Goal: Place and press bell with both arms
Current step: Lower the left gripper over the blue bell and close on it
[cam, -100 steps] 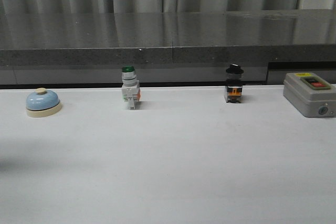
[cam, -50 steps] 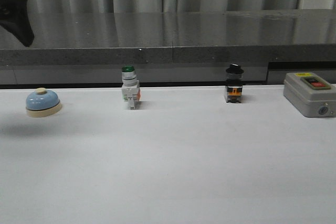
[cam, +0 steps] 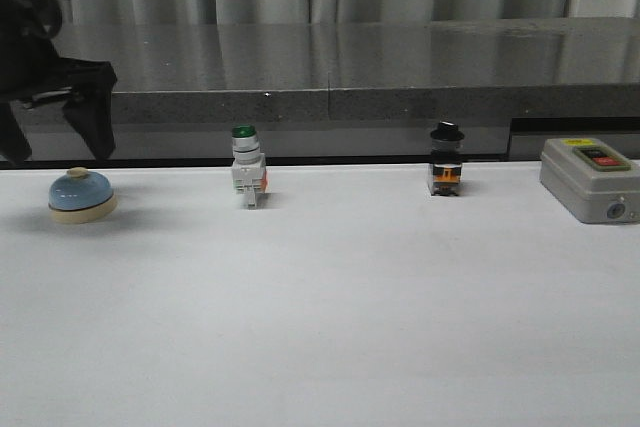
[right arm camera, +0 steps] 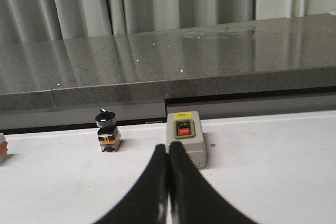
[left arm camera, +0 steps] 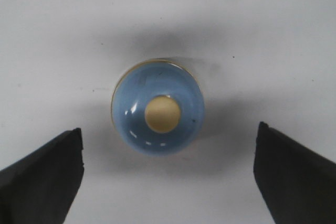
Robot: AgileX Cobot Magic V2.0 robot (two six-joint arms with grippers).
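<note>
Left gripper (cam: 55, 142), fingers spread wide, hangs at the frame's left edge above the bell (cam: 82, 195) on the table (cam: 350, 307); it should descend centred, straddling the dome evenly, then close low around the base.

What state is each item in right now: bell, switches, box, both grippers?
bell: upright on the table, untouched
left gripper: open, above the bell, fingers clear on both sides
right gripper: shut, empty
green switch: upright, untouched
black switch: upright, untouched
grey box: on the table, untouched
</note>
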